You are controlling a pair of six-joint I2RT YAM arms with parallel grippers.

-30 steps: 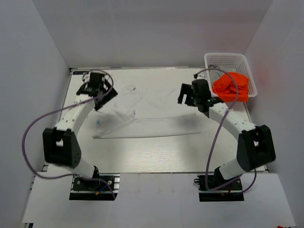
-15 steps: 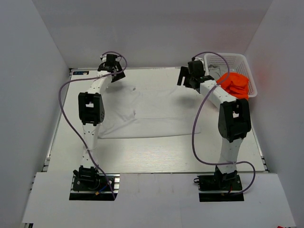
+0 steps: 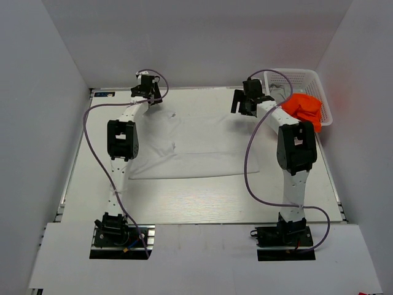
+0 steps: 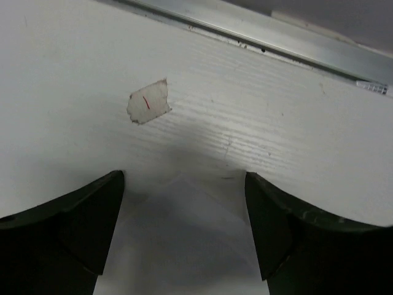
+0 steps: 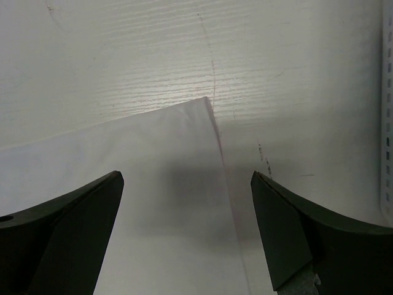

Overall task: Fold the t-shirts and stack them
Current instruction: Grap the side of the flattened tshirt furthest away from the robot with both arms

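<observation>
Left gripper [image 4: 184,178] and right gripper [image 5: 187,175], jaws apart, are hovering over the far corners of the white t-shirt [image 3: 196,147] spread on the table [image 3: 184,196], as I am lining up deep, even pinches

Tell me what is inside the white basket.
A crumpled orange t-shirt fills the near part of the basket, draped over its front rim. Anything beneath the shirt is covered and cannot be seen.

Both arms extended fully toward the far side, left end effector [image 3: 147,91] held low, jaws spread wide, right end effector [image 3: 247,99] likewise lowered and opened wide, both angled downward.
</observation>
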